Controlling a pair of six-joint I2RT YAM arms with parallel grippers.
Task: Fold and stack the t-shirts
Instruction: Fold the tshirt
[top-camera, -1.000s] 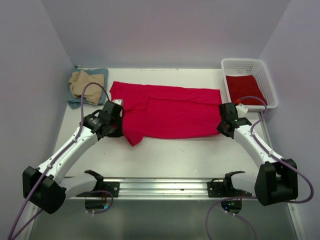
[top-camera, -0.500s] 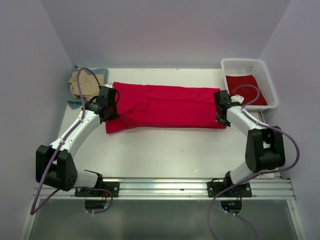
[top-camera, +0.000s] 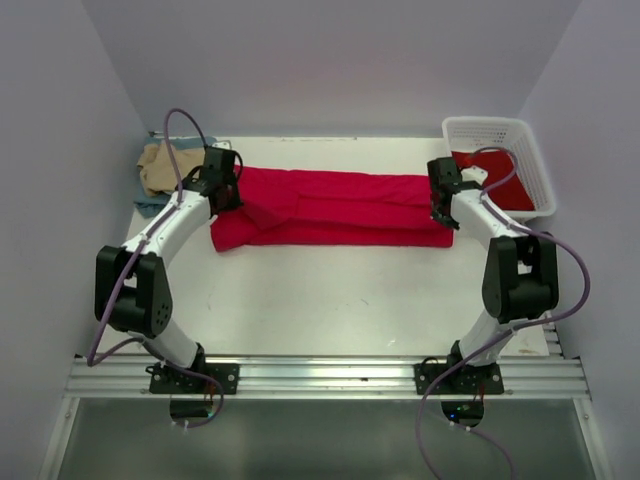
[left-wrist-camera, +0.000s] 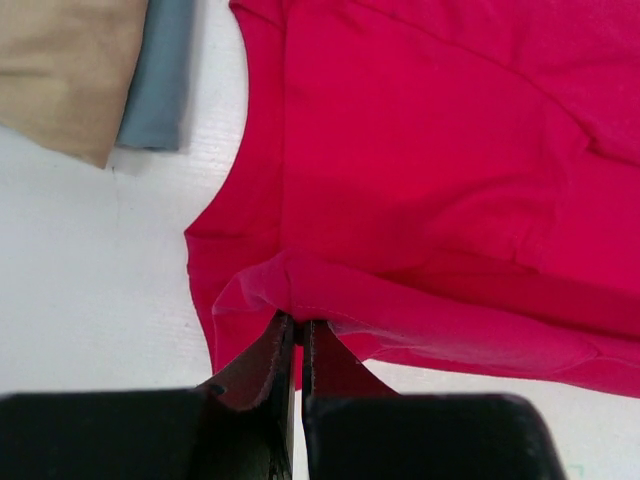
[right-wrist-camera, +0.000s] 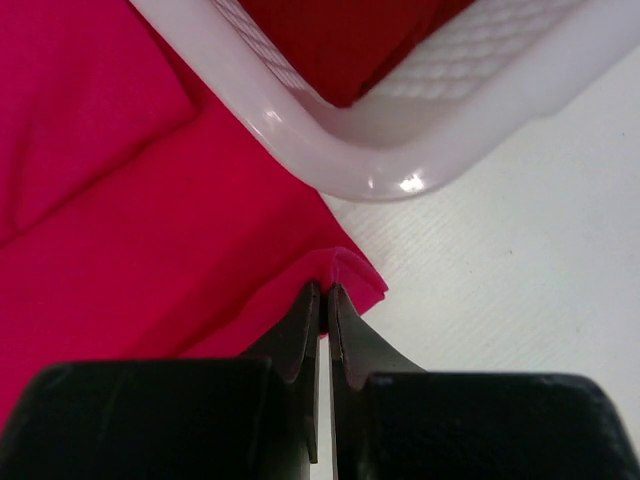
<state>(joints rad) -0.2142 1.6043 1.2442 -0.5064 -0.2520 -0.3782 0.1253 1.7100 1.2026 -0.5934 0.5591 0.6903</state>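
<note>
A bright red t-shirt (top-camera: 340, 205) lies as a long folded band across the far half of the table. My left gripper (left-wrist-camera: 297, 322) is shut on its near edge at the left end (top-camera: 225, 195), the cloth pinched between the fingertips. At the right end, next to the basket, my right gripper (right-wrist-camera: 324, 290) is shut on the shirt's corner (top-camera: 441, 205). A tan t-shirt (top-camera: 160, 165) lies folded on a blue-grey t-shirt (left-wrist-camera: 160, 75) at the far left. Another red t-shirt (top-camera: 492, 180) lies in the basket.
The white lattice basket (top-camera: 530, 150) stands at the far right corner, its rim (right-wrist-camera: 330, 150) close above my right fingers. Grey walls close in the table on three sides. A metal rail (top-camera: 320, 375) runs along the near edge.
Both grippers have carried the red shirt's near edge away from the arm bases toward the back, folding the shirt over itself into a narrower band. Both arms are now stretched far out.
</note>
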